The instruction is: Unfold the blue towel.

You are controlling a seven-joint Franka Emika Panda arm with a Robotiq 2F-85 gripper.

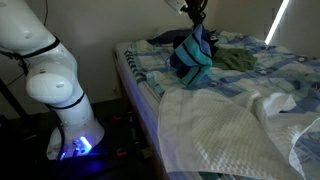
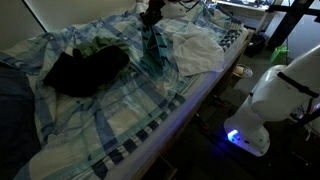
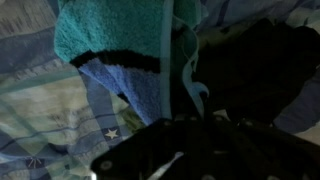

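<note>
One end of the blue towel [image 1: 192, 55] is pinched in the closed end effector [image 1: 197, 12]; the rest hangs bunched over the bed [image 1: 285, 66], near twelve o'clock in both exterior views. Probably best: lift higher, then drag flat so the folds open.

Bed [image 1: 128, 70]: covered by a pale blue checked bedsheet [image 2: 110, 120], heavily rumpled, seen in both exterior views [image 1: 290, 68]. Wrist view shows the same sheet [image 3: 40, 120] with small white star prints.

Large white waffle-textured blanket [image 1: 220, 130]: bunched at one end of the bed, draping over the mattress edge. Also visible in an exterior view [image 2: 195, 50], lying crumpled on the sheet.

Black crumpled cloth [image 2: 85, 72]: rests on the sheet, well apart from the white blanket. A green crumpled cloth [image 2: 100, 45] touches its far edge; material cannot be told.

Plain pale wall [image 1: 95, 30] stands behind the bed.
</note>
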